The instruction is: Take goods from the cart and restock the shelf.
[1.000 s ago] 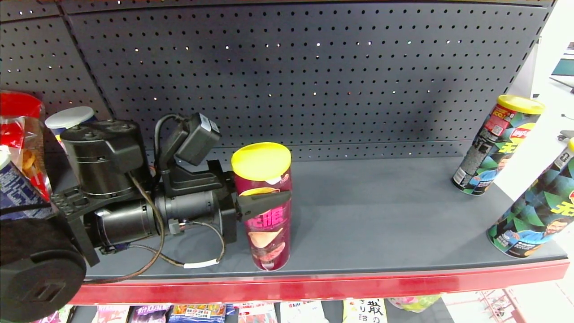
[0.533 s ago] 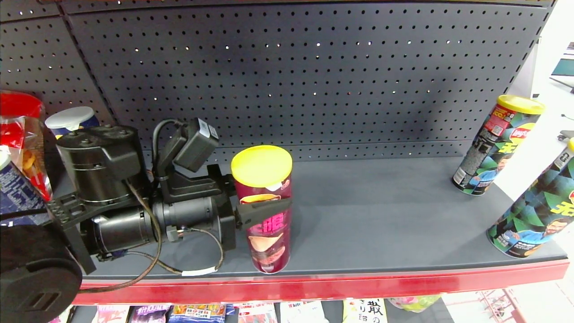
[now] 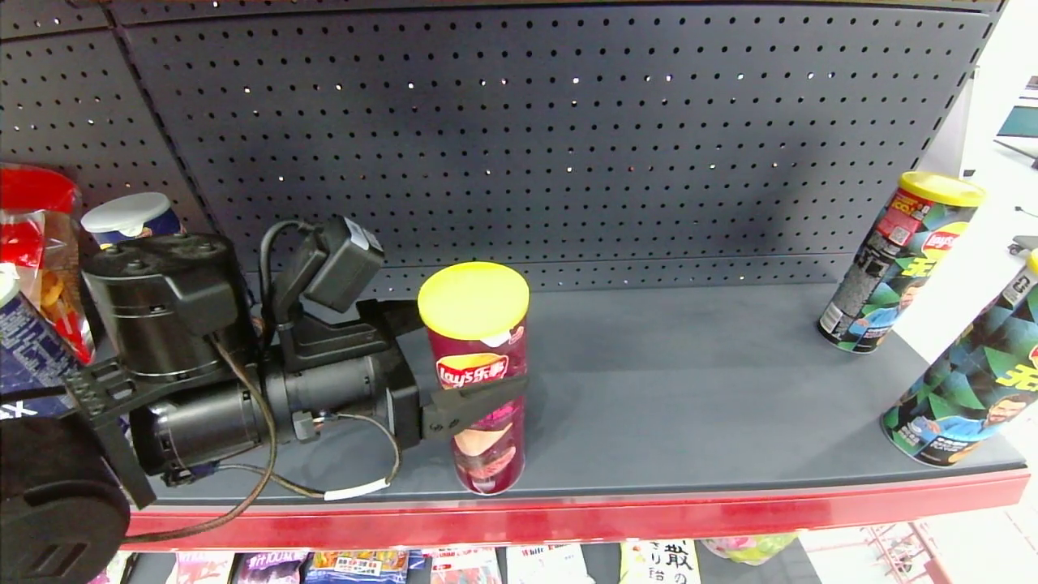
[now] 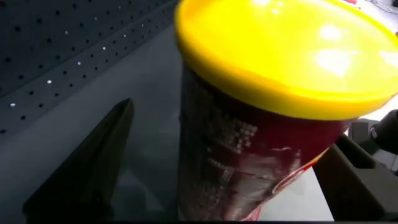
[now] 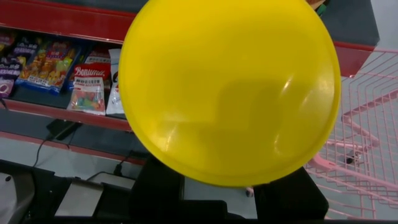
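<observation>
A maroon chips can [image 3: 480, 381] with a yellow lid stands upright near the front of the grey shelf [image 3: 689, 405]. My left gripper [image 3: 486, 361] comes at it from the left, open, its fingers [image 3: 474, 396] straddling the can's middle. The left wrist view shows the can [image 4: 249, 155] between the two dark fingers [image 4: 93, 168], with a gap on each side. My right gripper [image 5: 227, 200] is shut on another can, whose yellow lid [image 5: 230, 87] hides most of it. That can hangs in front of the shelf's red edge [image 5: 50, 15].
Two green-patterned, yellow-lidded cans [image 3: 896, 264] [image 3: 969, 381] stand at the shelf's right end. Snack bags [image 3: 36, 268] and a white-lidded can [image 3: 130, 215] crowd the left end. The pegboard back [image 3: 527, 138] is close behind. A pink cart [image 5: 364, 143] and a lower shelf of snacks [image 5: 56, 62] lie below.
The left gripper has slid lower down the maroon can and drawn back a little to the left, its fingers loosening. The can stays standing in place.
</observation>
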Robot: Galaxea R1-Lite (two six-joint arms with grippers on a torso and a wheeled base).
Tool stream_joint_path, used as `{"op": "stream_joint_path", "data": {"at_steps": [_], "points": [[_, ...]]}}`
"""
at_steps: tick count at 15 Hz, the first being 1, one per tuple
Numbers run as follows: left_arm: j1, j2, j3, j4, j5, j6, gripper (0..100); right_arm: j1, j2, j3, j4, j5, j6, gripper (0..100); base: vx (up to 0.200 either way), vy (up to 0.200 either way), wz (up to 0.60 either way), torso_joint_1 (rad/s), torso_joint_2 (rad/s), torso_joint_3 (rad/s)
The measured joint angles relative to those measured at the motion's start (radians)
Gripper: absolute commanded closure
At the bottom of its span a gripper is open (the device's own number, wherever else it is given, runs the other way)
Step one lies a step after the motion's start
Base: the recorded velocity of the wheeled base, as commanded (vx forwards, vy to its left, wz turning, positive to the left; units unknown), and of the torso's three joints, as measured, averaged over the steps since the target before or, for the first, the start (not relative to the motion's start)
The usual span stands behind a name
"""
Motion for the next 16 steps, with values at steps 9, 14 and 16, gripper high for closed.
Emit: {"op": "stream_joint_path", "data": {"at_steps": [9, 14, 16], "points": [[0.047, -0.251, 0.081, 0.175, 0.084, 0.001, 0, 0.008, 0.065, -0.009, -0.047, 0.014, -0.01, 100, 0.0, 0.0, 0.0, 0.0, 0.0, 0.0], [0.084, -0.588, 0.112, 0.623, 0.183, 0.001, 0, 0.051, 0.176, -0.032, -0.14, 0.028, -0.021, 100, 0.0, 0.0, 0.0, 0.0, 0.0, 0.0], [0.09, -0.747, 0.114, 0.836, 0.251, 0.001, 0, 0.087, 0.234, -0.091, -0.137, 0.043, -0.021, 100, 0.0, 0.0, 0.0, 0.0, 0.0, 0.0]]}}
